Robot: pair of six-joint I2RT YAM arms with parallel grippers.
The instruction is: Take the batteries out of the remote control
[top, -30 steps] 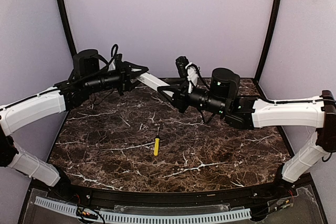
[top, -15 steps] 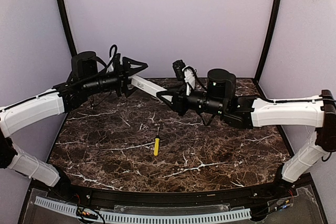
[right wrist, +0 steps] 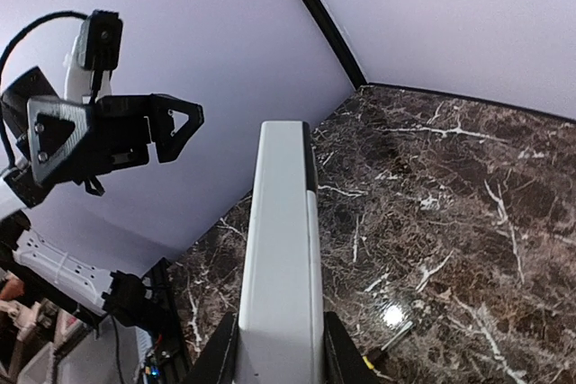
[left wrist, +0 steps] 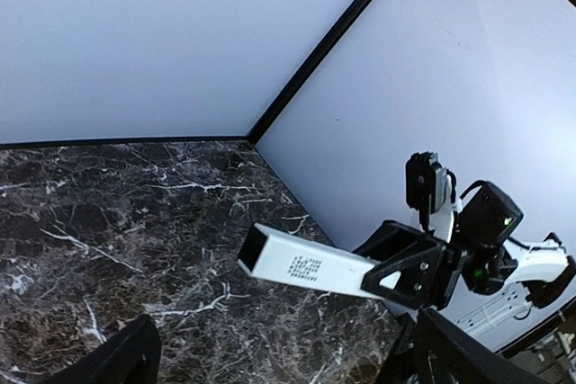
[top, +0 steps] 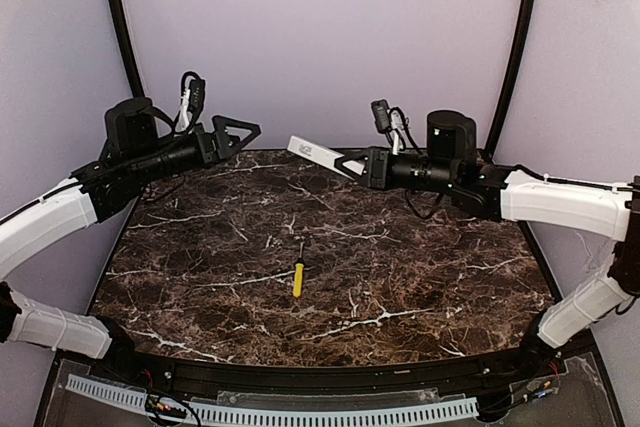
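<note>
Two arms: both raised over the tabletop, facing each other across the upper half of the top view.
Left end effector: fingers spread apart, empty, well apart from the remote.
Right end effector: clamped on the remote control, held in the air and pointing left.
Left wrist view: shows the remote's printed label clearly.
Top view: shows the whole yellow-handled screwdriver at frame centre.

The only print is a small dark mark on the remote control, a pattern of dots.
</note>
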